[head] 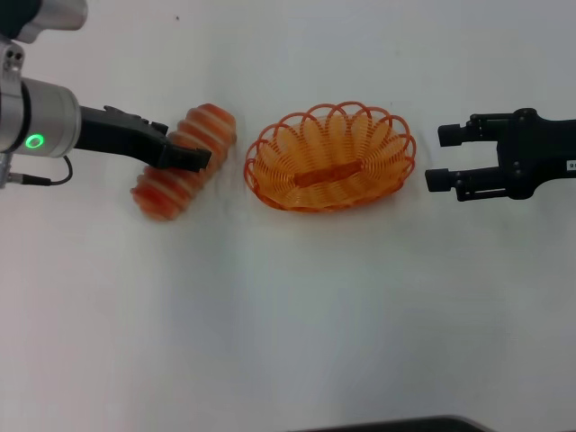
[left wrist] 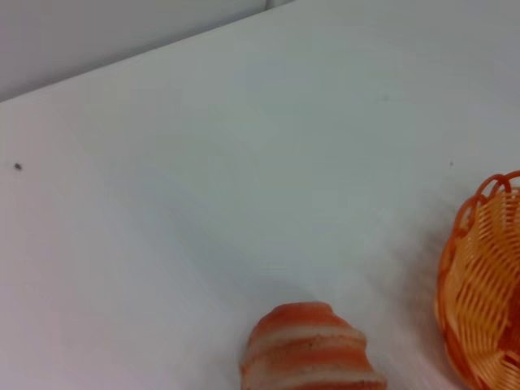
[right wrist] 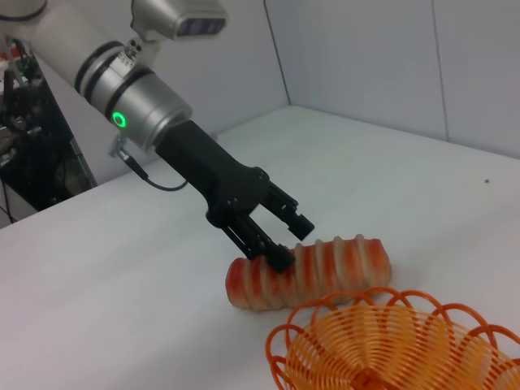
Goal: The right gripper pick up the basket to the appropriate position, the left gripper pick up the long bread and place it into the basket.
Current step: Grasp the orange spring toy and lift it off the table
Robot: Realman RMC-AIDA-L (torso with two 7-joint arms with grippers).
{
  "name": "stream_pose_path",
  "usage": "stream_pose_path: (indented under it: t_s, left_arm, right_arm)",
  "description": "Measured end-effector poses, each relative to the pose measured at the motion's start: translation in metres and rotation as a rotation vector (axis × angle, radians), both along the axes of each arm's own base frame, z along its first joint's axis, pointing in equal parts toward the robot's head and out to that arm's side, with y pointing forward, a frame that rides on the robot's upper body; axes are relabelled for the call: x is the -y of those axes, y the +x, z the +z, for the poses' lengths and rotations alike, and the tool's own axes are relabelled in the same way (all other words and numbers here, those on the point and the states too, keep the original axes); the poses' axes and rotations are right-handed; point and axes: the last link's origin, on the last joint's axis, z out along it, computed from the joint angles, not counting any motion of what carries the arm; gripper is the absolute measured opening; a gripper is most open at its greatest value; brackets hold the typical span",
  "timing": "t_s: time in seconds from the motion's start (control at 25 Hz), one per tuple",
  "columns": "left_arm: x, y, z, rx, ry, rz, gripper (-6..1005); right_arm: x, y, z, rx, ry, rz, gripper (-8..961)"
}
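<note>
On the left, the left hand (head: 184,157) reaches in over the white desk (head: 288,315), its arm carrying a silver-grey section with a lit green light. Its black fingers (right wrist: 280,258) are spread and come down over the middle of the bread (head: 184,162), one on each long side; whether they actually press the loaf cannot be told. The bread lies flat on the desk, slanted, one end toward the far side and the basket, the other nearer the robot and farther left. In the left wrist view only one rounded end of the bread (left wrist: 309,349) shows, with part of the basket rim (left wrist: 463,268) close by. Next comes the basket (head: 331,157), standing upright on the desk near the middle, just beside the bread's far end but apart from it, with nothing inside but its own wire floor. The right wrist view shows the bread (right wrist: 325,268) lying right behind the basket rim (right wrist: 390,325). On the right, the right hand (head: 441,157) hovers with its two fingers spread wide, pointing at the basket's right end, near it without touching.
</note>
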Motion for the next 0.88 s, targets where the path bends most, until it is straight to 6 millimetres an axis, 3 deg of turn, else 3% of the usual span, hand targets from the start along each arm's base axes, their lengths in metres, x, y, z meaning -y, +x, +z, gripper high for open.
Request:
stream_pose_path:
  t_s: [0.2,0.64,0.88]
  left_arm:
    - [-0.001,-0.003,-0.006,-0.037,0.012,-0.004,824]
    - [-0.002,-0.006,-0.006,-0.051,0.028,-0.011,433]
    - [-0.005,0.001,0.006,-0.048,0.063,-0.04,362]
  right_arm:
    - [-0.001,-0.001,-0.001,-0.005,0.0,-0.001,803]
    - [-0.003,-0.002,0.0,-0.01,0.005,-0.002,804]
    - [-0.004,-0.001,0.003,-0.008,0.015,-0.009,804]
